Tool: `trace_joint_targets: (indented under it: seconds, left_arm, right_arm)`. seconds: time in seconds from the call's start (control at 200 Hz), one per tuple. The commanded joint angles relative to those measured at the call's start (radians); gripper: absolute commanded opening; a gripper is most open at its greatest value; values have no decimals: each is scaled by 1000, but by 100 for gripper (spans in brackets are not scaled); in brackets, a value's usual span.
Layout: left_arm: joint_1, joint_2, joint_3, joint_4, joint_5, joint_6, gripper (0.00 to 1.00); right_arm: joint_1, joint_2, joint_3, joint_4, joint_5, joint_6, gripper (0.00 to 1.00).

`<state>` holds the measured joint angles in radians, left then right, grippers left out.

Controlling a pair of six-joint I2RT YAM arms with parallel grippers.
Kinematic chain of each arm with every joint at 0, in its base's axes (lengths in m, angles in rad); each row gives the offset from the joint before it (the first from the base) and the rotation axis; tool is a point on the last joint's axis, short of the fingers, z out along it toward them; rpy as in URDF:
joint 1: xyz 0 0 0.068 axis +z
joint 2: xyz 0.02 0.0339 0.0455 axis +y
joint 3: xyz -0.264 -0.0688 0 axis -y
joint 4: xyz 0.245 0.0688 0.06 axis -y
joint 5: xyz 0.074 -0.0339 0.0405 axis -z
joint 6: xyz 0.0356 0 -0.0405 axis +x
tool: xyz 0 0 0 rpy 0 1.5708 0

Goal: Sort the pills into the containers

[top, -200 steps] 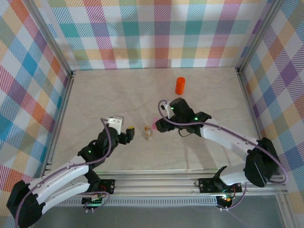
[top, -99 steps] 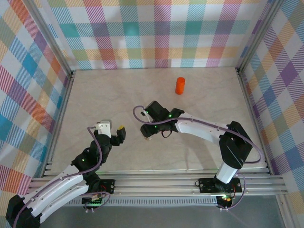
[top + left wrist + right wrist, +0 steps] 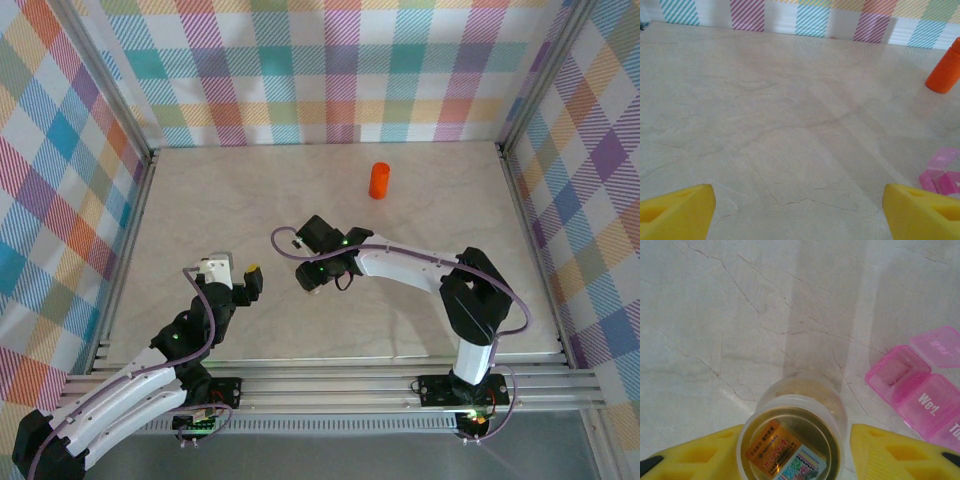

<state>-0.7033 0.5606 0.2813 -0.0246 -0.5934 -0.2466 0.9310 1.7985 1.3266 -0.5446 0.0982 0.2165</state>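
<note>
Yellow pads (image 3: 700,452) of my right gripper (image 3: 316,278) stand on either side of a small clear plastic jar (image 3: 792,432). They sit so close against its wall that I cannot tell whether they are clamped on it or only flanking it. The jar stands upright on the marbled table (image 3: 715,315), and its top is closed by a gold lid. I see a printed label on the lid, but I cannot make out pills inside.

The pink pill box (image 3: 920,390) lies just beside the jar on my right, with one lid flap up. My left gripper (image 3: 800,207) hangs wide open and empty, well apart from both, with a corner of the box at the edge of its wrist view.

The jar's round, slick wall worries me most. An off-centre pinch could squirt it out or tip it. My right finger could also clip the light box and slide it, or knock the flap shut. Nothing braces the box, and the jar's mouth looks wider than a compartment, so pills could scatter on pouring. The orange bottle (image 3: 379,181) stands well clear.
</note>
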Motion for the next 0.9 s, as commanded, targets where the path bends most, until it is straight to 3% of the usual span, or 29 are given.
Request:
trace_joint_targets:
  seconds: [0.0,0.12,0.25,0.32,0.5,0.69,0.795,0.895]
  left_arm:
    - [13,-6,-4,-9,-12,-13,86]
    - [13,-7,-4,-12,-9,-15,86]
    - [13,-2,-6,0,23,2,86]
    - [13,13,-4,23,80,26,86]
    - [13,50,-3,103,290,90,87]
    - [13,52,-35,226,484,183,88]
    - [11,46,-90,388,637,273,88]
    - [13,53,-100,472,686,329,89]
  right_arm:
    - [6,10,37,-22,15,-15,55]
    - [6,17,45,-30,15,-23,54]
    - [6,8,46,-31,15,-32,36]
    - [6,-3,40,-29,11,-33,28]
    - [6,-52,23,-26,-21,-46,19]
    - [-8,-160,12,-60,-50,-75,17]
    - [-36,-229,18,-108,-105,-100,18]
    - [-54,-277,41,-168,-163,-128,18]
